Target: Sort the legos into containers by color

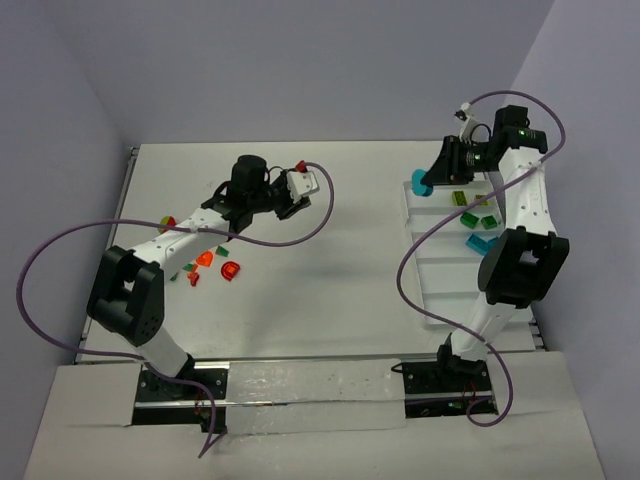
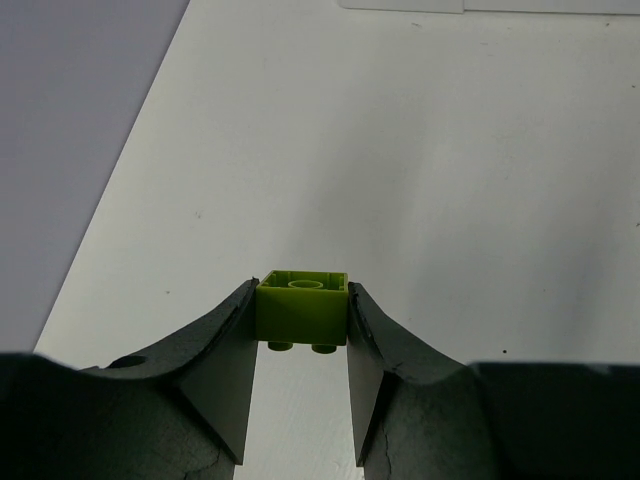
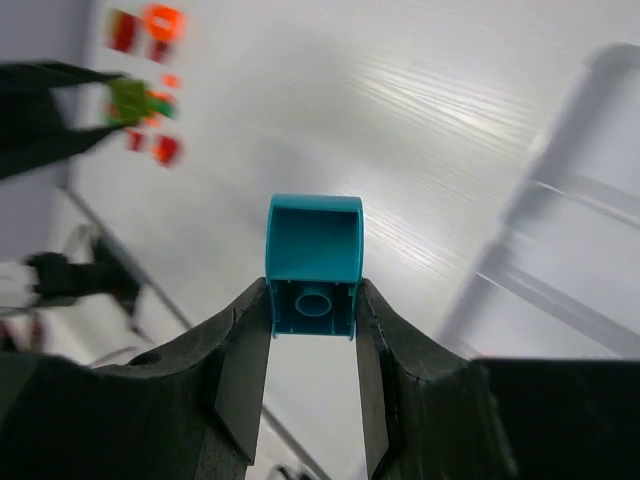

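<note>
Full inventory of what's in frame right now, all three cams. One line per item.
lime lego: 1, lime green, clamped in left pincer
teal lego: 1, teal-blue, clamped in right pincer, near tray's far end
loose legos: about six, red, orange, green, table left, beside left arm
legos in tray: 4 green, 1 teal-blue, far compartments
tray: 1, white, divided, table right
table: 1, white
cables: 2, purple, one along each arm
left pincer: 1, black, shut on lime lego
right pincer: 1, black, shut on teal lego
</note>
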Controlling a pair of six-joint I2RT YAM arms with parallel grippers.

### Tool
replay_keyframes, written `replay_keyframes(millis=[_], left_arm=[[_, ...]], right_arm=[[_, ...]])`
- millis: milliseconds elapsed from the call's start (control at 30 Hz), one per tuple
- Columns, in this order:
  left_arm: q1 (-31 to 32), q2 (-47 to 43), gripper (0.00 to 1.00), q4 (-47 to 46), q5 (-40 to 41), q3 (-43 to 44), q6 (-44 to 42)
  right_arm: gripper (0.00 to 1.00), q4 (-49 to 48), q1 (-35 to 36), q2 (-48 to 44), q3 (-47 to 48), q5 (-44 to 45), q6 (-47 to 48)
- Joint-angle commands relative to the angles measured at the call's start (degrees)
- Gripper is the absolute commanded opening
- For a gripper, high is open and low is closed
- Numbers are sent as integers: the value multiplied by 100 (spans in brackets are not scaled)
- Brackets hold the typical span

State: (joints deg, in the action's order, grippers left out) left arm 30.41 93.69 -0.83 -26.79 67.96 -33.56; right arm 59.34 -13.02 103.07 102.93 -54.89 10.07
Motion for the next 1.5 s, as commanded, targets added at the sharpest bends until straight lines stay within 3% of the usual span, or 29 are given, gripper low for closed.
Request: replay_keyframes(millis=[0, 167, 367, 533, 1467], left_arm=[[-18, -117, 0, -271, -33, 263, 216], [-18, 7, 0, -382, -108, 282, 418], [-9, 50, 0, -338, -26, 335, 398], [-27, 61, 0, -305, 7, 297, 403], [-53, 237, 0, 51, 165, 633, 377]], right_arm=[[0, 1712, -273, 14, 333, 2538, 1853], [0, 1020, -690, -224, -324, 3909, 1789], [0, 537, -693, -298, -736, 4669, 1823], [0, 61, -685, -230, -1330, 4700, 1774], [0, -684, -333, 413, -2040, 4581, 1358]])
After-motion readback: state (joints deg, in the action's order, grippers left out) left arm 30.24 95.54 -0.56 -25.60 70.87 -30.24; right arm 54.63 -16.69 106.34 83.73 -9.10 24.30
